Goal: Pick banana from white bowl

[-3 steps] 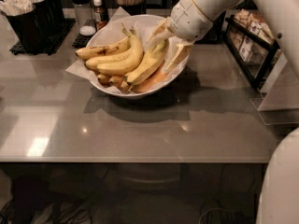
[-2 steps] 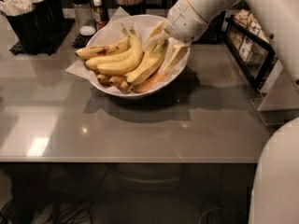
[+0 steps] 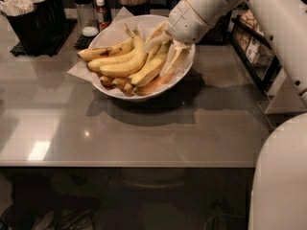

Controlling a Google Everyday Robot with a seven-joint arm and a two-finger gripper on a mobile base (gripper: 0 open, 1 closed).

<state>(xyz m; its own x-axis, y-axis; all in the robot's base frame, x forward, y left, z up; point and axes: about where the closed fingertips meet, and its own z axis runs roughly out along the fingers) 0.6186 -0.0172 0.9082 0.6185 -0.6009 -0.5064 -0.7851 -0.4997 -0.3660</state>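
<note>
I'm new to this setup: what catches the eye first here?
A white bowl heaped with yellow bananas sits at the back middle of the grey counter. The robot's white arm reaches in from the upper right, its gripper down among the bananas at the bowl's right side.

You can read no text, brand, number or sign here. The label on the small sauce bottle (image 3: 100, 14) behind the white bowl (image 3: 139, 96) is too small to make out, and so are the packets in the rack (image 3: 253, 49) at the right. The gripper (image 3: 165, 51), over the bowl's right side, carries no legible marking.
</note>
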